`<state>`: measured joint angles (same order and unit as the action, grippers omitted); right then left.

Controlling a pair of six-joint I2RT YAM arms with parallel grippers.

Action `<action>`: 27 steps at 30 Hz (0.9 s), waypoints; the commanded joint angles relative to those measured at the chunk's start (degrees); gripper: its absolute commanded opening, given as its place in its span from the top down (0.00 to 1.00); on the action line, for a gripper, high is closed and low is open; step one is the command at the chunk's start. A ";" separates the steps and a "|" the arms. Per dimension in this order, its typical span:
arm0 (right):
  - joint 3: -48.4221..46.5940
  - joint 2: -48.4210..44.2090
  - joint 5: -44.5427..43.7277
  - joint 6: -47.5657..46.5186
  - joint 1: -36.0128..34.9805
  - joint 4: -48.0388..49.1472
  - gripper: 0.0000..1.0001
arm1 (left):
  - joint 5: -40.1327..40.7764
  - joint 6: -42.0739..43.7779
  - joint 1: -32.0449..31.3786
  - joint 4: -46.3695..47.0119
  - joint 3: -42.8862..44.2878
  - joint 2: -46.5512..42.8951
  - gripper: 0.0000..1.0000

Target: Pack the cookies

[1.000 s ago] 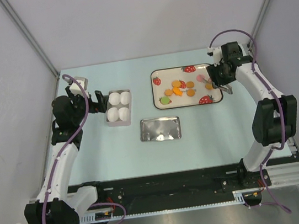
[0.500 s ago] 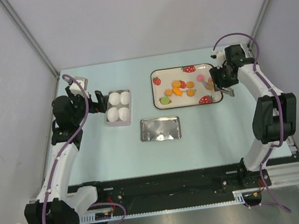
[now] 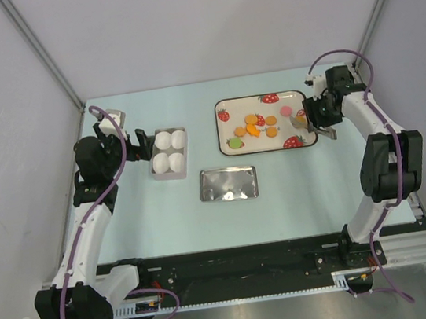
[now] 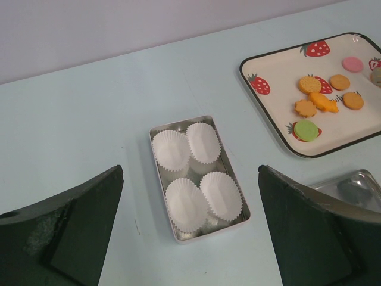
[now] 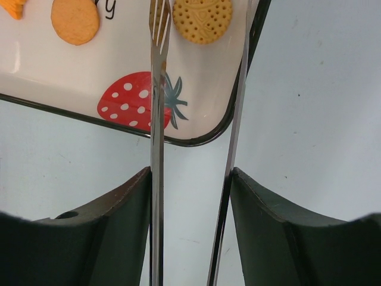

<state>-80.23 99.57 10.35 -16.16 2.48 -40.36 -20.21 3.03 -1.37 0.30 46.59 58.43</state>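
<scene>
While our left gripper (image 4: 190, 171) hangs spread wide near the tin (image 4: 156, 156) of white paper cups (image 4: 199, 143), our right gripper (image 5: 190, 174) pinches metal tongs (image 5: 156, 149). Their blades flank one cookie (image 5: 202, 21) at the strawberry tray (image 5: 59, 65) corner. Other cookies (image 3: 259, 123) lie mid-tray.

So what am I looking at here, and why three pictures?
Two robot arms bolted to a table. One camera looks down from above; the other two sit on the wrists, so each shows its own dark fingers. The left gripper is open and empty, near a tin holding four white paper cups. The right gripper clamps metal tongs, with a biscuit between their tips, over the strawberry tray, where more biscuits lie. A flat metal lid rests nearby.
</scene>
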 commanded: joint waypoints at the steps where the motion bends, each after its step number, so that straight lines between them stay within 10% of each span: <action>1: 0.25 0.71 1.60 0.17 0.60 1.60 0.43 | -1.24 0.40 -0.13 1.64 -0.53 -1.22 0.00; 27: 0.42 2.38 5.03 1.22 2.35 0.63 0.45 | -1.06 0.31 -0.13 1.73 -0.62 -1.48 0.00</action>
<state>-79.61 101.10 14.20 -15.38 4.43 -40.14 -20.18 3.03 -1.37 0.30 46.06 58.39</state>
